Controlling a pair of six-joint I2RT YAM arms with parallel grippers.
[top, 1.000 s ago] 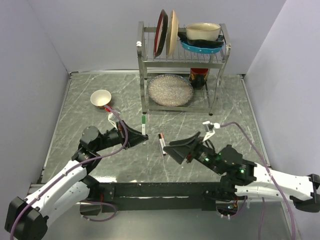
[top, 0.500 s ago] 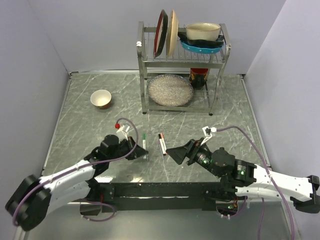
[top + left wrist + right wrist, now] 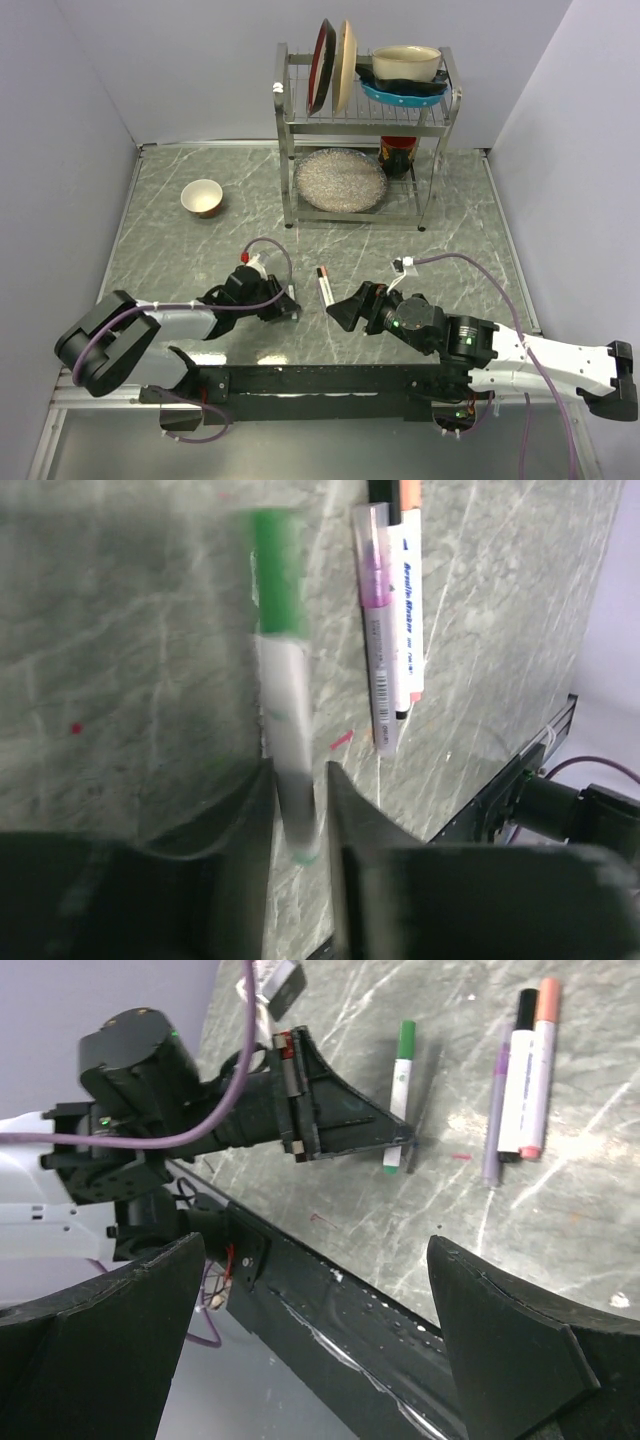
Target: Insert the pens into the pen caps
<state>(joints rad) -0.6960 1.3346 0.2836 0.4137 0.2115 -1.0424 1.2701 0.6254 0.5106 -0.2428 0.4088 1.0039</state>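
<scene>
Green-capped pen [image 3: 285,740]: white barrel with the green cap [image 3: 275,570] seated on its far end. It is just above the marbled table [image 3: 180,240], near the middle and towards the near edge.
Left gripper [image 3: 300,770]: low at the table, fingers on either side of the pen's near end. I cannot tell whether they pinch it or only flank it.
Right gripper [image 3: 318,1245]: fingers wide apart, holding nothing, off to the right.
Other pens [image 3: 520,1080]: side by side, just right of the green one and not touching it.
Step, as judged: setting the capped pen down.
Doing it well: spread the fingers fully, then lift straight up so the barrel does not roll into its neighbours.
</scene>
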